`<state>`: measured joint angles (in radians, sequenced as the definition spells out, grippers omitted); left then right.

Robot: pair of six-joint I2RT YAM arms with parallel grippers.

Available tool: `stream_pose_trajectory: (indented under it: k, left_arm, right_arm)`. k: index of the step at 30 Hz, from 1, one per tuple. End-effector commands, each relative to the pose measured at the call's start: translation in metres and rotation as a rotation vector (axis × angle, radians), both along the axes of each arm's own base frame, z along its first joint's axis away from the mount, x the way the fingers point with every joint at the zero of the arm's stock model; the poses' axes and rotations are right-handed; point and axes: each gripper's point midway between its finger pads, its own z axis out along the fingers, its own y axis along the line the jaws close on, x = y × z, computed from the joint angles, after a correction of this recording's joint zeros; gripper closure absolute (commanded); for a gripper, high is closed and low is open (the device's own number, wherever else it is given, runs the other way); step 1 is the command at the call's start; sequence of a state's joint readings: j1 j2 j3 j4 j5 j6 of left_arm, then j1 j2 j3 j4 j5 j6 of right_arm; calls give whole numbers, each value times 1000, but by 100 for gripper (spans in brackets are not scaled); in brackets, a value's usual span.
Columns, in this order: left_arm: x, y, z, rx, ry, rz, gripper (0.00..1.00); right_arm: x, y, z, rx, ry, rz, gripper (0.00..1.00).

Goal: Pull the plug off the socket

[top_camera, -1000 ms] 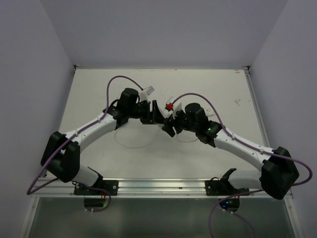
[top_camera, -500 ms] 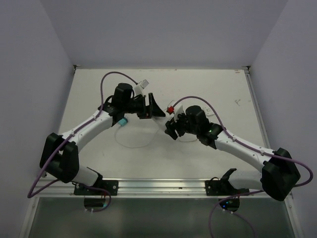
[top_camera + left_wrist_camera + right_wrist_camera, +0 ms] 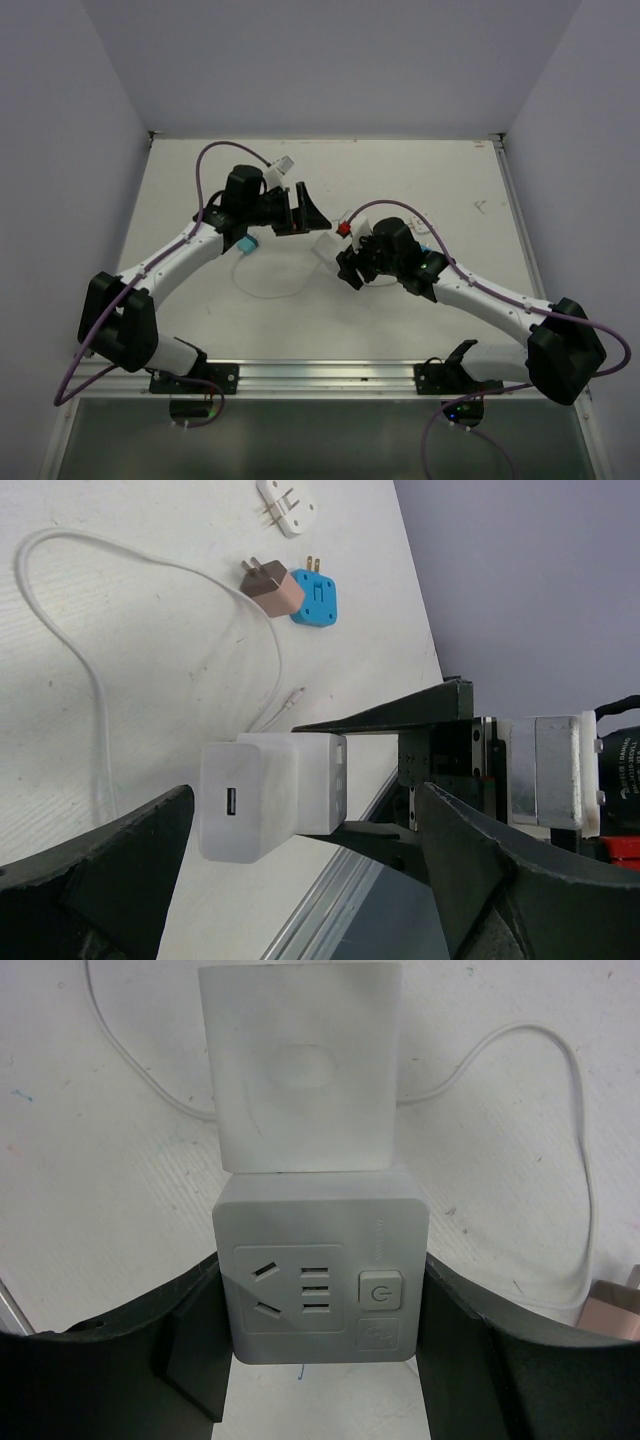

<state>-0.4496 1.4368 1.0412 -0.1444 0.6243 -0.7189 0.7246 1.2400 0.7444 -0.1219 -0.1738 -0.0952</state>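
A white socket cube (image 3: 320,1270) sits between the black fingers (image 3: 190,1330) of my right gripper (image 3: 322,1290), which is shut on its two sides. The white plug (image 3: 300,1065), a boxy USB charger, is still seated in the cube's far face. In the left wrist view the plug (image 3: 245,800) and the socket (image 3: 318,780) hang just beyond my left gripper (image 3: 305,790). Its jaws stand wide open and touch neither one. From above, the left gripper (image 3: 310,212) is a short way left of the socket (image 3: 327,243) and the right gripper (image 3: 345,260).
On the table lie a brown adapter (image 3: 268,585), a blue adapter (image 3: 315,600) and a white adapter (image 3: 288,505). A thin white cable (image 3: 60,630) loops across the tabletop. The metal rail at the table's near edge (image 3: 320,375) runs behind both arm bases.
My left gripper has opened wide and drawn back to the left and away from the plug. The right gripper has kept its hold on the socket and shifted slightly.
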Motion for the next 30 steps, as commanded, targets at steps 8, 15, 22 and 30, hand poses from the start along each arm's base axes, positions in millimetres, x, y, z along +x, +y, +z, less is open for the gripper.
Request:
stream_pose_trajectory:
  k: [8, 15, 22, 30]
  left_arm:
    - [-7, 0, -13, -46, 54, 31, 14]
    - [-12, -5, -29, -30, 91, 43, 22]
    - [-16, -16, -41, -28, 90, 32, 40]
    - [-8, -15, -32, -41, 34, 60, 100]
  right_arm:
    - [14, 11, 37, 97, -97, -12, 100]
    - [17, 15, 45, 131, -107, -23, 100]
    - [18, 20, 51, 152, -105, -19, 100]
    - [13, 23, 45, 155, -78, 3, 100]
